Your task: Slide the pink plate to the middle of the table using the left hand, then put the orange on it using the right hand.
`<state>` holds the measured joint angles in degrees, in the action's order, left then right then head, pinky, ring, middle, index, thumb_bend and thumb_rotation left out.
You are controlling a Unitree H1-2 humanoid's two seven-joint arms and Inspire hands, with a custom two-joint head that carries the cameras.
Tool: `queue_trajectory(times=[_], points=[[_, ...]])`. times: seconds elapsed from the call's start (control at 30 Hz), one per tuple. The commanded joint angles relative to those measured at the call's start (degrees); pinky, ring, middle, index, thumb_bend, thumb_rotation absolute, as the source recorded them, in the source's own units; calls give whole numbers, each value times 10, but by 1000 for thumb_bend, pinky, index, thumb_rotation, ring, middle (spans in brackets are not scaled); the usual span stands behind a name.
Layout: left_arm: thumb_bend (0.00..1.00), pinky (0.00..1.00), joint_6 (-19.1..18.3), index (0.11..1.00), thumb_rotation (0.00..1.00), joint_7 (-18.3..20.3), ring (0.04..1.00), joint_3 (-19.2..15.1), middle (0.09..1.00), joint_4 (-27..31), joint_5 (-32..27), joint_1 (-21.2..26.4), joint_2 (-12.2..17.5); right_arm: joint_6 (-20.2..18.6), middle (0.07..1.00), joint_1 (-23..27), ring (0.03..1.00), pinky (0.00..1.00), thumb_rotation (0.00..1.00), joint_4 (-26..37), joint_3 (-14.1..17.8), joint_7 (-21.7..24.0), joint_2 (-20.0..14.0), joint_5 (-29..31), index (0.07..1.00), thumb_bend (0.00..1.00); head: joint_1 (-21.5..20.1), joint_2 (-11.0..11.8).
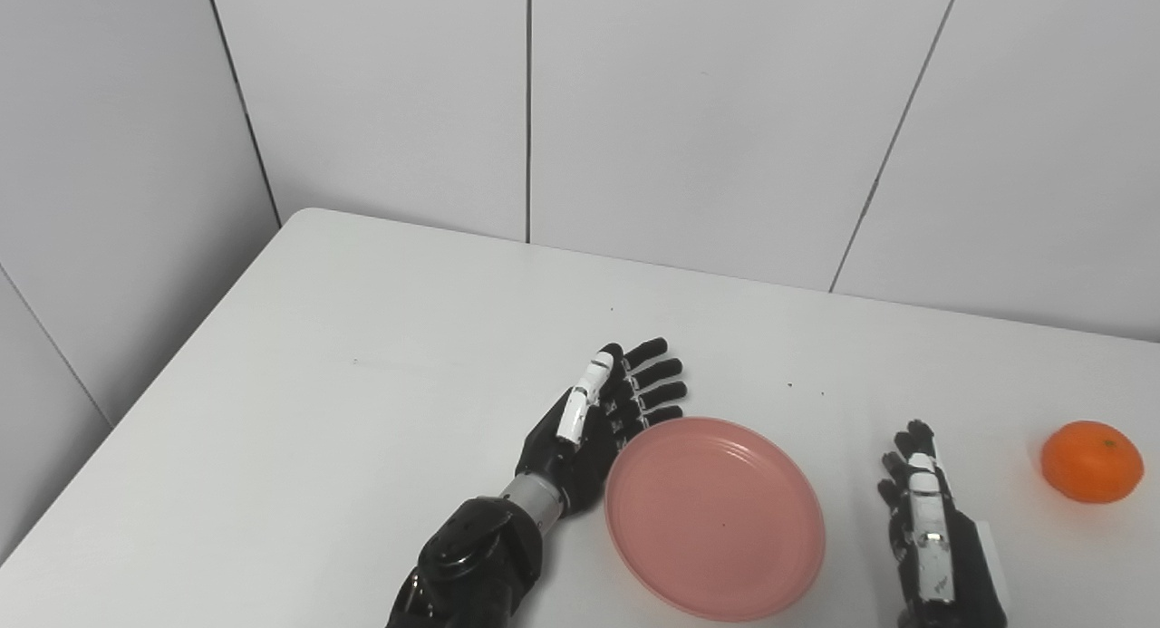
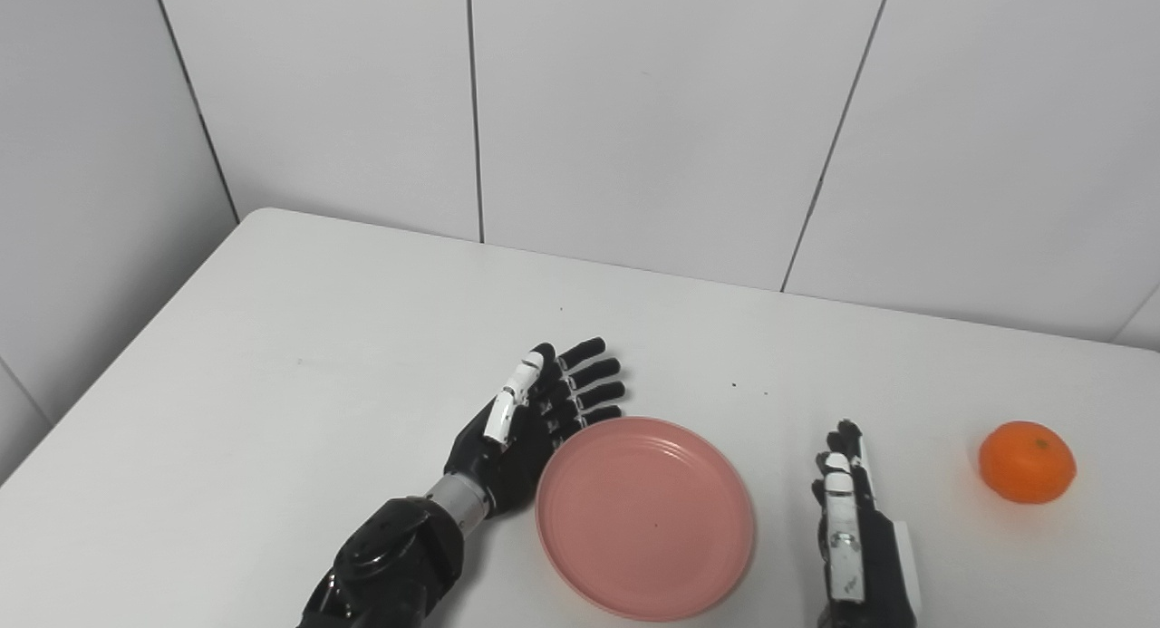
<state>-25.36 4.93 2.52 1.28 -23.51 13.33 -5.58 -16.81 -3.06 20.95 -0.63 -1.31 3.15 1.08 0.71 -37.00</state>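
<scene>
Already centred: plate waits, orange untouched

Now the pink plate (image 1: 715, 517) lies flat on the white desk (image 1: 362, 410), near the front edge and roughly midway across it, with nothing on it. The left hand (image 1: 603, 415) stands on edge against the plate's left rim, palm turned toward the plate and fingers spread and stretched out past its far-left side. That posture suits a sideways push: the flat of the palm bears on the rim so the plate slides rather than lifts. Whether palm and rim truly touch or are only just beside each other cannot be told.

The right hand (image 1: 933, 528) rests low on the desk just right of the plate, fingers extended toward the far side and holding nothing, apparently waiting its turn. The orange (image 1: 1091, 461) sits on the desk well to the right, apart from the right hand and from the plate.

Judging by the plate's place, the slide looks nearly or wholly finished, and the orange step is not yet begun; the right hand would need to reach rightward for the fruit.
</scene>
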Motion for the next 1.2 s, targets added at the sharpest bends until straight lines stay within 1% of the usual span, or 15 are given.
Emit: queue_trajectory(times=[0.0,0.13,0.2,0.33,0.4,0.5,0.53,0.6,0.8,0.83,0.87,0.93,1.0,1.1,1.17], points=[[345,825,-15,833,1000,-9,833,1,844,5,-7,-10,6,-9,970,17,970,978,1000,22,-1,-6,1,-12,971,290,-5,0],[347,821,-15,836,1000,-9,833,0,845,8,-5,-13,11,-5,950,20,944,961,1000,27,0,-6,-1,-19,949,295,-19,-1],[348,827,-15,840,1000,-8,837,-2,849,11,-9,-15,14,0,948,27,939,953,1000,31,-2,1,-11,-22,946,315,-31,0],[352,835,-15,846,1000,-9,843,-4,855,17,-10,-18,19,-8,935,38,920,928,1000,42,-1,4,-19,-23,933,427,-46,1],[352,838,-15,847,1000,-10,847,-5,857,19,-7,-19,21,-18,920,43,905,903,940,50,2,1,-20,-25,914,473,-56,0],[356,843,-15,851,1000,-7,851,-8,860,20,-9,-19,24,-28,897,50,883,860,911,61,-2,-5,-26,-54,888,509,-69,0],[356,845,-15,852,1000,-5,851,-11,861,20,-10,-18,26,-23,894,52,879,852,909,66,-9,-6,-36,-83,884,513,-82,1],[357,837,-14,847,1000,-2,844,-16,855,19,-13,-18,30,-16,878,56,861,825,949,72,-18,-6,-49,-123,871,506,-95,2],[356,843,-14,847,1000,10,854,-28,863,16,-22,-21,41,-20,872,69,851,799,875,90,-15,-9,-59,-173,857,511,-124,10],[357,843,-13,847,1000,14,855,-30,863,13,-26,-22,43,-18,870,71,849,795,871,92,-17,-13,-66,-200,855,511,-133,15],[355,844,-12,847,1000,17,854,-32,861,11,-27,-22,44,-17,858,73,833,773,901,94,-18,-14,-71,-220,853,557,-133,15],[350,844,-12,847,1000,23,851,-38,860,8,-32,-23,46,-16,845,76,820,761,905,96,-17,-18,-79,-254,850,618,-145,18],[348,844,-12,845,1000,24,848,-42,857,7,-35,-24,47,-21,841,79,822,776,907,99,-13,-17,-86,-282,850,642,-158,23],[344,847,-10,846,1000,30,845,-47,854,5,-38,-26,53,-10,828,84,815,764,900,93,-2,-23,-98,-304,839,670,-186,34],[342,853,-7,859,1000,39,854,-49,865,1,-39,-27,58,-5,824,86,810,752,851,90,8,-27,-103,-307,837,701,-204,39]])
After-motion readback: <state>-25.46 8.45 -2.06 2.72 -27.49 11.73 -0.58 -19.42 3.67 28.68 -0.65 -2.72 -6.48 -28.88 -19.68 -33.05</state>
